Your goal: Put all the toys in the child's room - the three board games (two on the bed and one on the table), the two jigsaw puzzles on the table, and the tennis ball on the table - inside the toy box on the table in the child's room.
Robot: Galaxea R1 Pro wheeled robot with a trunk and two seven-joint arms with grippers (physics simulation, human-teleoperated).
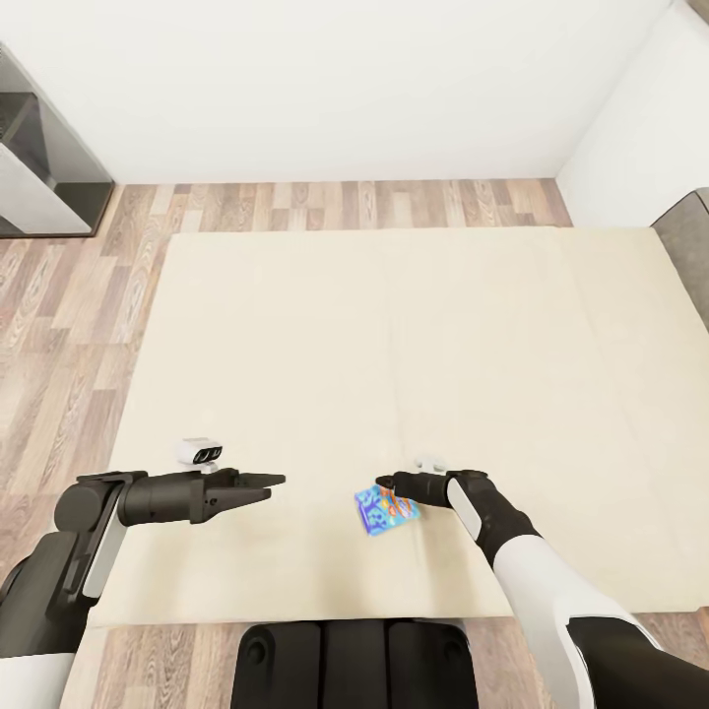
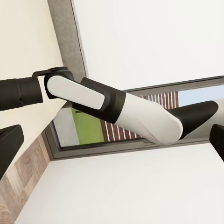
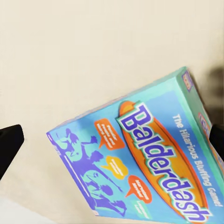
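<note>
A blue and teal board game (image 1: 386, 510) marked "Balderdash" (image 3: 140, 163) lies near the front edge of the cream-beige bed (image 1: 394, 325). My right gripper (image 1: 387, 483) hovers at the box's far edge. It is open, and in the right wrist view its dark fingertips (image 3: 9, 147) stand wide apart on either side of the box, the one on the picture's left clear of it. My left gripper (image 1: 271, 482) is open and holds nothing. It reaches over the bed to the left of the box, pointing towards the right arm (image 2: 140, 116).
Wood-plank floor (image 1: 69, 335) runs along the bed's left and far sides, up to white walls. A dark shelf unit (image 1: 39, 167) stands at the far left corner. A grey upholstered piece (image 1: 689, 246) borders the bed's right side. My base (image 1: 354, 655) meets the bed's front edge.
</note>
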